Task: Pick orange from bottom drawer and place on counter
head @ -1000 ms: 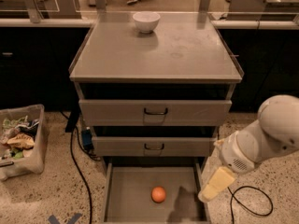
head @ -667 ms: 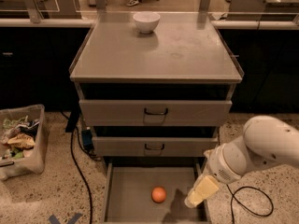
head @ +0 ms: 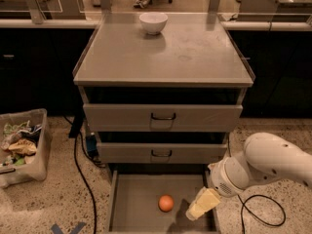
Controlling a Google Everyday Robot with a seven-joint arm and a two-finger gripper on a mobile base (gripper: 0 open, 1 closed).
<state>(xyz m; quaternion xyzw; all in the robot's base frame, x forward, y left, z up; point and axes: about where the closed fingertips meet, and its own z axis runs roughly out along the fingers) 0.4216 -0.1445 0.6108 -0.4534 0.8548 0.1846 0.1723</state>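
From where the one camera looks, the bottom drawer [head: 134,199] stands pulled out with the orange [head: 166,203] lying on its flat grey floor, a little right of the middle. The gripper [head: 203,204], pale yellow at the end of the white arm [head: 265,165], hangs low over the drawer's right side, near the orange but apart from it; whether it is wide or narrow I cannot tell. Above, the counter [head: 195,57] carries a white bowl [head: 153,22] near its back edge, and a bin of clutter [head: 23,147] sits on the floor to the left.
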